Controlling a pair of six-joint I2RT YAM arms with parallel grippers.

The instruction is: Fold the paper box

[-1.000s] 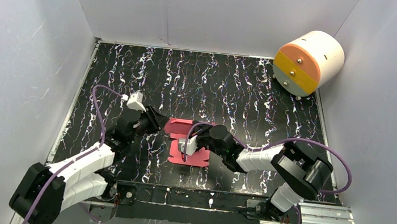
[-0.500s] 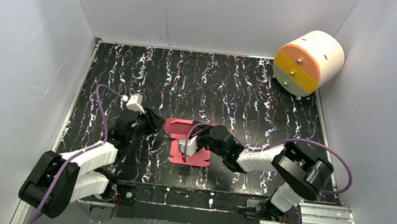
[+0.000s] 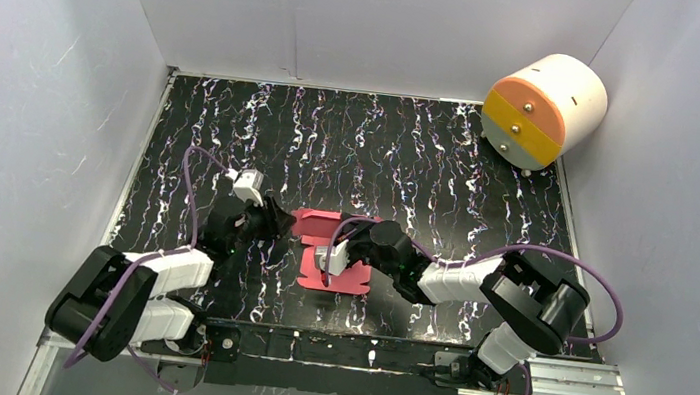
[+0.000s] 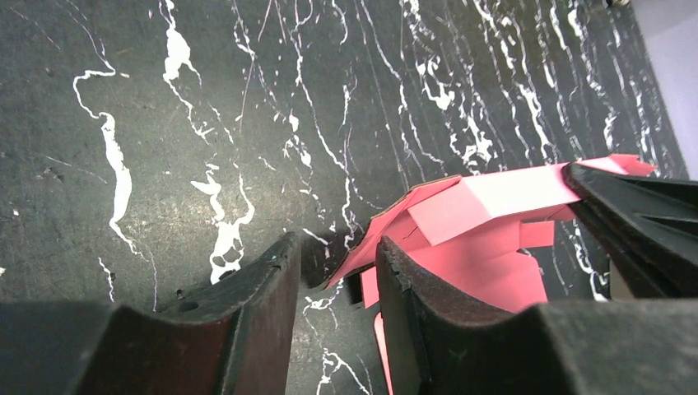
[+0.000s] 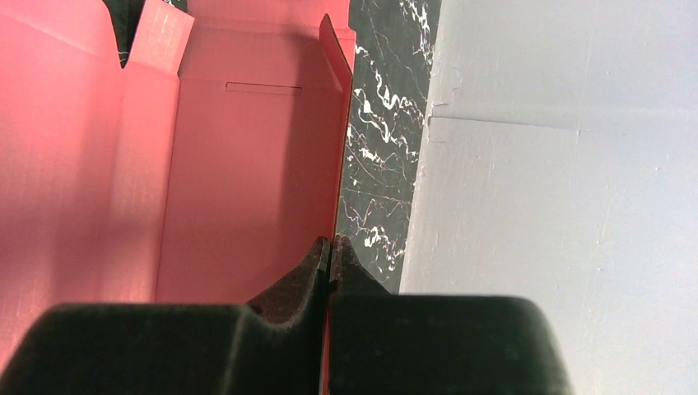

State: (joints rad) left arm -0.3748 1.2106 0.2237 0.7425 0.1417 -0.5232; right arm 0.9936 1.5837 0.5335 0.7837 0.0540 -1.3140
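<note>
I am looking down on a black surface [image 3: 382,151] veined with white streaks, boxed in by pale grey walls [image 3: 368,18] at the back and along both sides of the frame. A white-and-orange cylinder [image 3: 543,110] is sitting in the upper right corner, its orange face turned toward the middle of the surface, well apart from the work. A metal rail [image 3: 565,380] is running along the bottom edge of the frame by the two arm bases, and purple cables [image 3: 188,188] are looping off each arm.

The paper box [image 3: 348,278], a pink-red card partly folded, is lying at the centre of the surface, slightly toward the bottom of the frame. The right gripper [image 5: 331,245] is reaching in from the lower right and pinching a raised side flap. In its wrist view the jaws are pressing together on the thin upright edge of the card. The pink panel is spreading to the left there, with the marbled surface and a pale wall showing to the right.

The left gripper [image 4: 337,251] is sitting low at the card's left edge. In its wrist view the jaws are standing apart with a narrow gap, and a lifted corner of the card is pointing into that gap. I cannot tell whether the corner is touching either finger.
</note>
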